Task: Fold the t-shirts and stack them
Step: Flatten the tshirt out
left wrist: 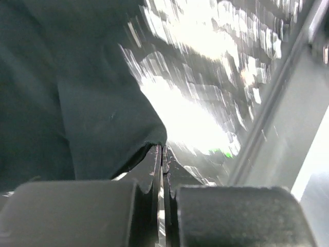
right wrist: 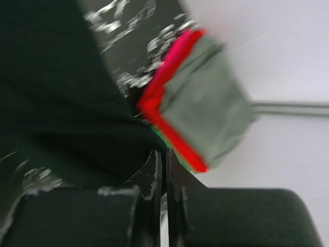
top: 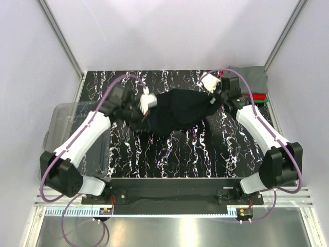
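1. Pressed-together fingers of the left gripper [left wrist: 161,152] fill the bottom of the left wrist view. Almost no gap shows between them, and they pinch a hem of the black t-shirt [left wrist: 77,103] at their tips.
2. The right gripper [right wrist: 164,154] stands the same way in its own wrist view, jaws closed on a fold of the same dark cloth, which spreads away to the left.
3. From above, the black t-shirt is bunched and stretched between the two grippers, over the far middle of the black marbled table [top: 169,154]. Whether its middle rests on the surface cannot be told.
4. A folded stack sits in the far right corner, just beyond the right gripper. The grey t-shirt [top: 253,78] is on top, the red t-shirt [top: 260,95] is under it, and an edge of the green t-shirt [top: 264,101] shows at the bottom.
5. A clear plastic bin [top: 67,123] sits at the table's left edge, partly under the left arm.
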### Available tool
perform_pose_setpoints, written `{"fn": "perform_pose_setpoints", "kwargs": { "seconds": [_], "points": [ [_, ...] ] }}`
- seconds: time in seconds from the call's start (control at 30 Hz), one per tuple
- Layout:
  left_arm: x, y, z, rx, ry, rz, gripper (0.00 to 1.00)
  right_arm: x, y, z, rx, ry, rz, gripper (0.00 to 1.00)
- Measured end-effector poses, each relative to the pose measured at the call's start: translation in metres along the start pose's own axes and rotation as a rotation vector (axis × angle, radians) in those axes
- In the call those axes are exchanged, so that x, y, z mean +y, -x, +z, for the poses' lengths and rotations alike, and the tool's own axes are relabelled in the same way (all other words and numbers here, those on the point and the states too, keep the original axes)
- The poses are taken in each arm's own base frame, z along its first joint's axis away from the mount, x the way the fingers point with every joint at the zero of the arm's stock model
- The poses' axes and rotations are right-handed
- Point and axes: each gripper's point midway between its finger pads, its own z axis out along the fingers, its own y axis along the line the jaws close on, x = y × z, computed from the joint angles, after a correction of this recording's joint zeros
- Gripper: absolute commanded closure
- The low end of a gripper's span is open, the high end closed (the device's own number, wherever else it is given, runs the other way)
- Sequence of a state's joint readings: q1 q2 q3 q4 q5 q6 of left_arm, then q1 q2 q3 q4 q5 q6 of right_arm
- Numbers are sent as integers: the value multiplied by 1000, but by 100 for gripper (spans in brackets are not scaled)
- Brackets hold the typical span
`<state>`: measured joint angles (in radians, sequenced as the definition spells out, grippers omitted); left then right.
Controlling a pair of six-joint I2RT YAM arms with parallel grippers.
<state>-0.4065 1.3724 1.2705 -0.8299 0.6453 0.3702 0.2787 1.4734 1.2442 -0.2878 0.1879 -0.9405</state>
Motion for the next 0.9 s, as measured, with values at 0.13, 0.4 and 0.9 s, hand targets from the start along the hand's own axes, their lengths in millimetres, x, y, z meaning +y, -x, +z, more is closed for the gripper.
{"fn": "perform_pose_setpoints", "kwargs": {
  "seconds": [0.13,0.4,0.9],
  "points": [
    [-10,-77,11,196,-24,-111,60,37,-23,-4,51,95,54,100],
    [57,-21,-17,180,252,80,53,51,-23,-1,46,129,144,100],
    [270,-54,41,442,541,-118,45,59,-17,17,50,167,201,100]
  ]
}}
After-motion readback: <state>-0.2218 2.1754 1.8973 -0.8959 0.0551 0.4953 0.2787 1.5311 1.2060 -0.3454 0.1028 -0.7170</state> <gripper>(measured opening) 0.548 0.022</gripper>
